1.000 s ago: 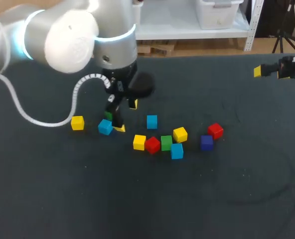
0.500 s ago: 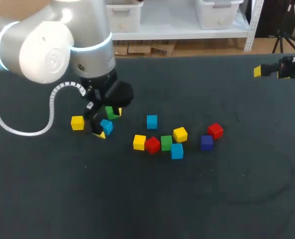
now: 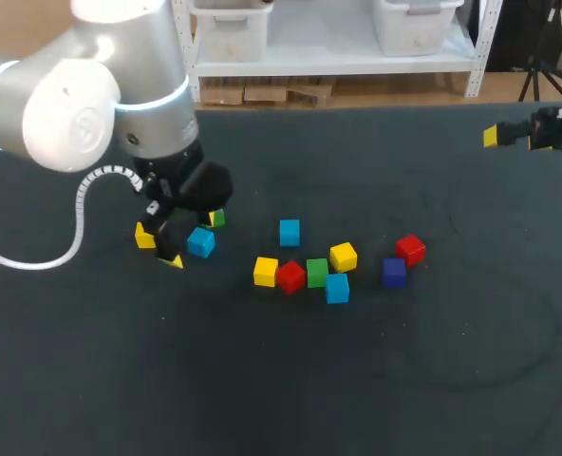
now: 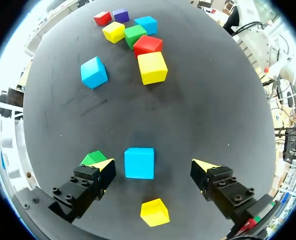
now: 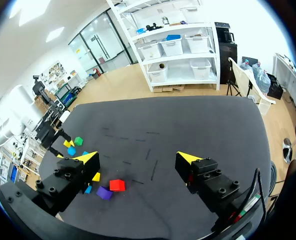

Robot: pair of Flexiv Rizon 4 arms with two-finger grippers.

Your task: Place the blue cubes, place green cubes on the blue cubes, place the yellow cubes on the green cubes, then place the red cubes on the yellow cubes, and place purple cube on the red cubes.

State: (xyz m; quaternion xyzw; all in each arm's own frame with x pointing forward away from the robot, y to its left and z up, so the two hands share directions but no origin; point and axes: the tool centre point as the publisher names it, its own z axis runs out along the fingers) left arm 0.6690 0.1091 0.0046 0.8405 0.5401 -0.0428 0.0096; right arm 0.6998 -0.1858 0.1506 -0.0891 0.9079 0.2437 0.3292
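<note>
Claws wide open, both empty: left claw (image 4: 153, 166) astride blue cube (image 4: 139, 162), right claw (image 5: 137, 158) well apart.

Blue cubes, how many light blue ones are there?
3. One blue cube sits between the fingers of the open left tool; a second sits alone, farther back; a third is next to the middle green cube. The left arm might hide more.
</note>
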